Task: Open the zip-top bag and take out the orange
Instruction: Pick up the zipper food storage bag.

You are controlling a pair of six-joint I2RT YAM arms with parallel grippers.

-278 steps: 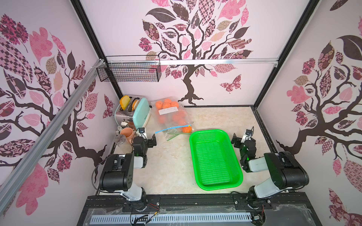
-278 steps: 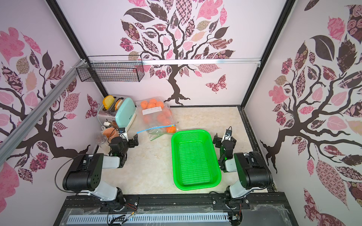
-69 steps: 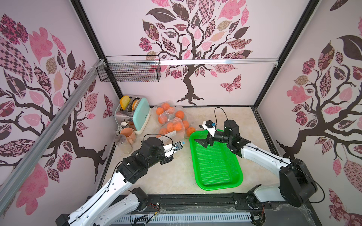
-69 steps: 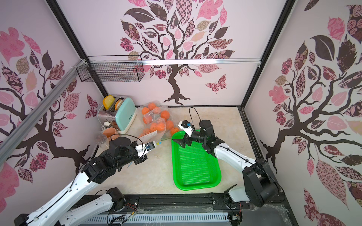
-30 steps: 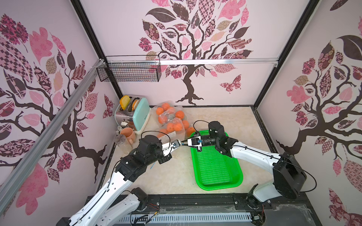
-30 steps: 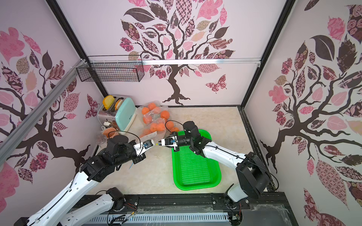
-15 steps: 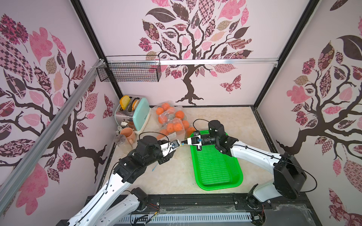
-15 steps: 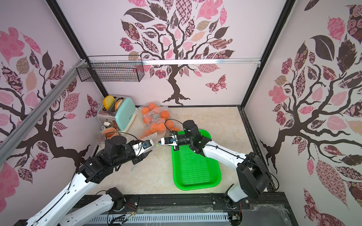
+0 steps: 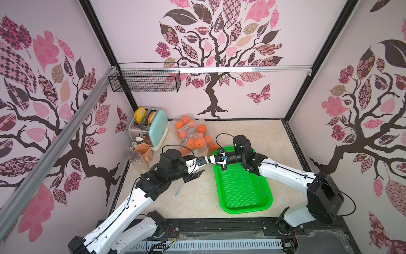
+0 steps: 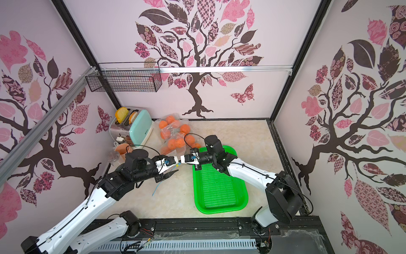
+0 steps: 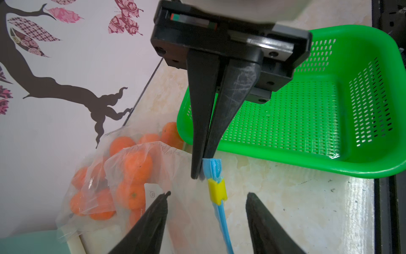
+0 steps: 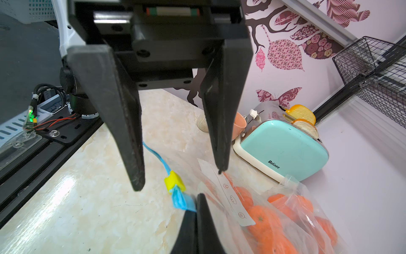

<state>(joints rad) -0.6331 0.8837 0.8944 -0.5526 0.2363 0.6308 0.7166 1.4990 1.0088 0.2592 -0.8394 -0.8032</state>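
Right hand (image 11: 198, 173) is pinching the end of the blue zip strip (image 11: 212, 166), fingers pressed together on it. It is lifting that edge of the zip-top bag (image 9: 193, 136) off the bench (image 9: 252, 132). I am reading this as an anchor: holding the track's end taut so the yellow slider (image 11: 217, 191) has something to run against.

Left hand (image 12: 179, 178) is facing it nose to nose, fingers standing apart with the slider sitting between them. It is gripping nothing. The rest of the strip is trailing from the slider down toward the bench in both top views.

Oranges (image 9: 201, 128) are all lying inside the bag, which is slumping between the mint toaster (image 9: 159, 128) and the far corner of the green basket (image 9: 246, 210). The basket is sitting empty just beside the bag, probably there to receive the fruit. I cannot tell how much of the mouth is unzipped.

Bench is showing a glossy beige marble pattern, with a few dark scuffs near the basket. An orange cup (image 9: 144, 150) is standing by the toaster. Walls are carrying pink-and-brown tree decals, and a black wire rack (image 9: 145, 82) is hanging in the back corner.
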